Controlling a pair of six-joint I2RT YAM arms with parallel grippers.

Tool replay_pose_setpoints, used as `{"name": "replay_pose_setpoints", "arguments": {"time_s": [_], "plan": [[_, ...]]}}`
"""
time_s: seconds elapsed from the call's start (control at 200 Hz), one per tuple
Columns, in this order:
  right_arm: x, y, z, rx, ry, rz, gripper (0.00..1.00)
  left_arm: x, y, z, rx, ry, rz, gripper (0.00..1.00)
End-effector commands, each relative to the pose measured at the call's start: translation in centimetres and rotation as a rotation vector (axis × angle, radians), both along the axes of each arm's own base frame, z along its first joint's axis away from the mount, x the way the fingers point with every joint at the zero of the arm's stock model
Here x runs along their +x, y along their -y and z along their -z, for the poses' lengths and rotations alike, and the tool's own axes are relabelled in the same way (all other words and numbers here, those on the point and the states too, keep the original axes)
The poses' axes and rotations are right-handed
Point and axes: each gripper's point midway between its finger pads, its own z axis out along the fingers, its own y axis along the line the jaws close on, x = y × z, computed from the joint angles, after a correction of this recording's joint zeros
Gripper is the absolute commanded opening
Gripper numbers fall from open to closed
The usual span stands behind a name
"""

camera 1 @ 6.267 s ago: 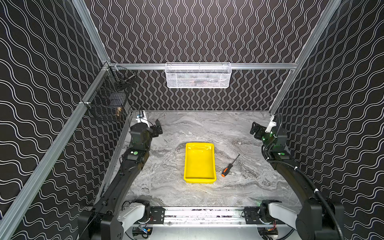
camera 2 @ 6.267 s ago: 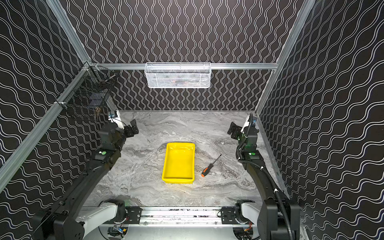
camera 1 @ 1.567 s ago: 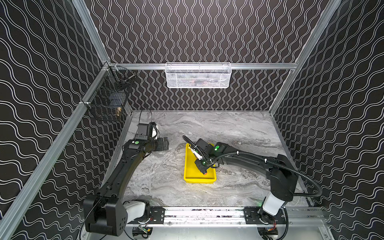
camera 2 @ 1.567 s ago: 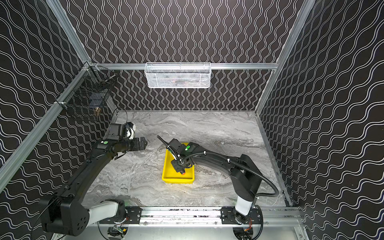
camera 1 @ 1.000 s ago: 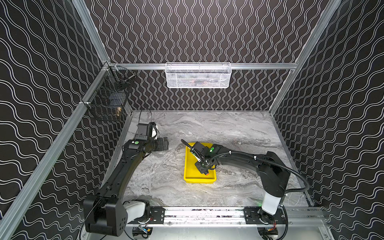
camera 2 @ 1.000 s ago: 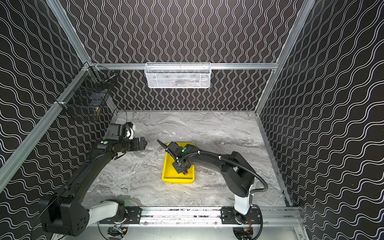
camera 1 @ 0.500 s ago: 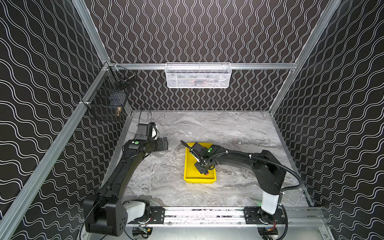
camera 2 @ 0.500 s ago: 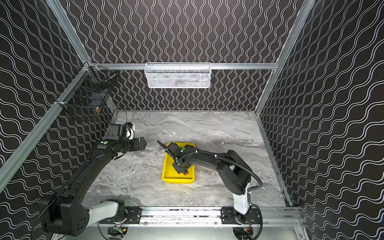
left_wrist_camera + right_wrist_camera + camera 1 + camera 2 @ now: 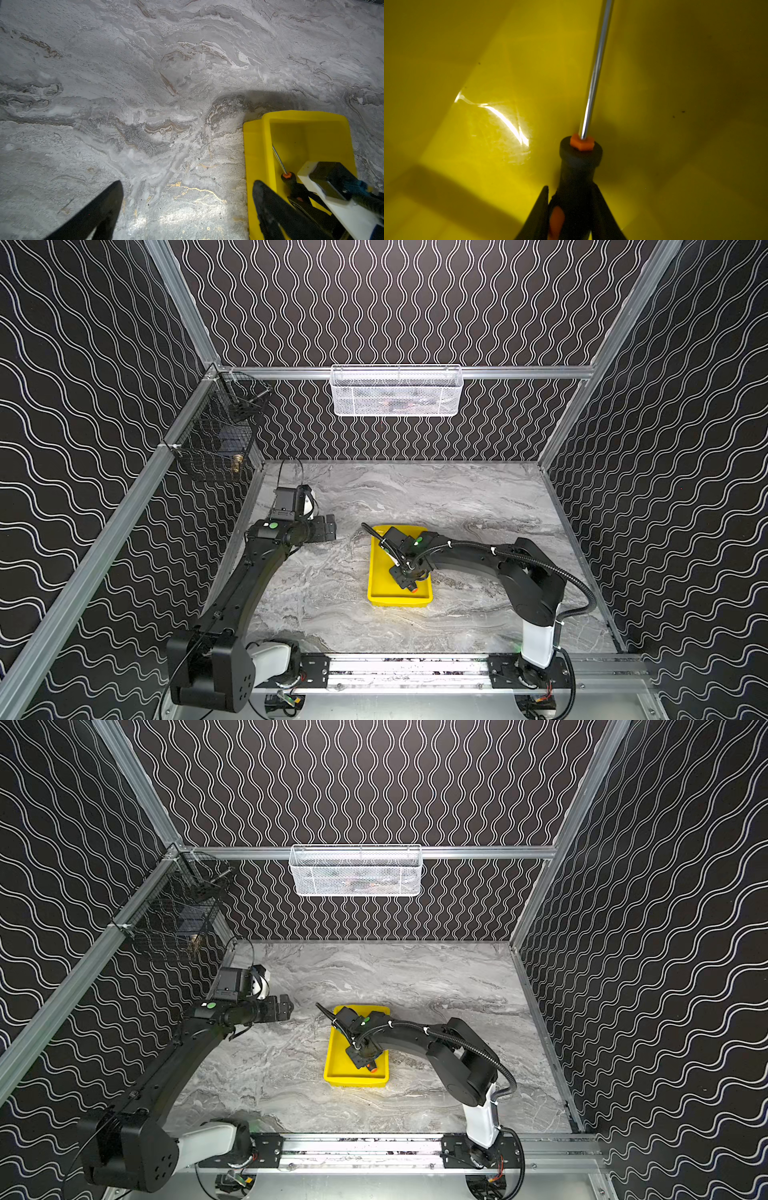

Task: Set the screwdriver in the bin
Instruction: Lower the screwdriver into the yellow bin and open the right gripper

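Observation:
The yellow bin lies mid-table in both top views. My right gripper reaches down into it, shut on the black-and-orange handle of the screwdriver. In the right wrist view the fingers press both sides of the handle, and the shiny shaft points along the bin floor. The orange butt end pokes out toward the bin's near end. My left gripper hovers open and empty over bare table, left of the bin's far corner.
A white mesh basket hangs on the back wall. A black wire basket hangs on the left wall. Patterned walls close in three sides, and a metal rail runs along the front edge.
My right gripper has picked the screwdriver up from the table and carried it down into the bin, and its elbow has swung inward. The left arm has moved lower and a little across.

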Motion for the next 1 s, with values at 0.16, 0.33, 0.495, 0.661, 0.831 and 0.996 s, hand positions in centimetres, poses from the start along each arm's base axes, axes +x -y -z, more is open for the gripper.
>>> {"name": "replay_pose_setpoints", "arguments": {"time_s": [0.16, 0.33, 0.495, 0.661, 0.831, 0.996], "plan": [[0.6, -0.1, -0.7, 0.017, 0.032, 0.018, 0.31, 0.3, 0.0, -0.3, 0.008, 0.014, 0.017, 0.99], [0.7, -0.1, -1.0, 0.019, 0.036, 0.019, 0.38, 0.2, 0.1, -0.2, 0.008, 0.011, 0.019, 0.99], [0.8, -0.6, -3.0, 0.063, 0.052, 0.017, 0.46, 0.2, 0.1, -0.2, 0.005, 0.014, 0.015, 0.99], [1.3, -0.7, -5.8, 0.098, 0.099, 0.022, 0.54, 0.2, 0.1, -0.3, 0.002, 0.017, 0.017, 0.99], [1.9, -0.8, -10.1, 0.178, 0.158, 0.029, 0.57, 0.2, 0.3, -0.8, -0.006, 0.035, 0.032, 0.99], [3.4, 0.3, -14.8, 0.301, 0.196, 0.072, 0.61, 0.1, 0.8, -1.7, -0.025, 0.077, 0.057, 0.99]]}}
